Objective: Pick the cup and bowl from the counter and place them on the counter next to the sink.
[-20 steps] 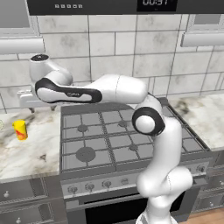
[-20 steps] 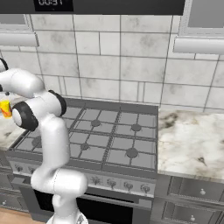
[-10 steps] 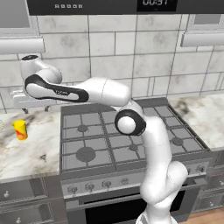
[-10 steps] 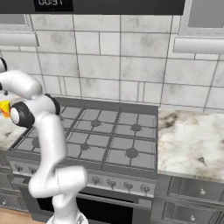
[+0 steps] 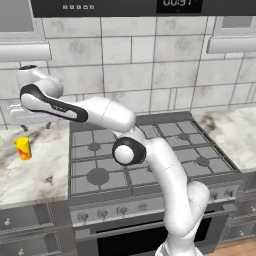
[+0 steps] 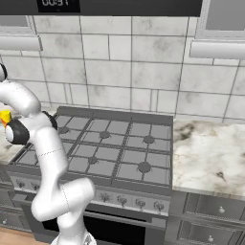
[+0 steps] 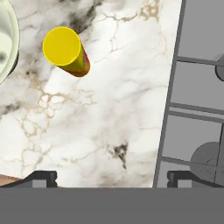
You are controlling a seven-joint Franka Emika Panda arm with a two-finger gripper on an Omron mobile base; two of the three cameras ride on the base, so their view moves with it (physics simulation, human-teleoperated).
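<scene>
Arm swung further left; fingers (image 7: 112, 177) wide apart, empty; yellow cup (image 7: 65, 51) upright.

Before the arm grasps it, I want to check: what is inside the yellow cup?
From above in the hand view, the cup shows a flat, uniformly yellow top; nothing can be seen in it. It stands on the marble counter, its top hiding its base. The open gripper is apart from it.
</scene>
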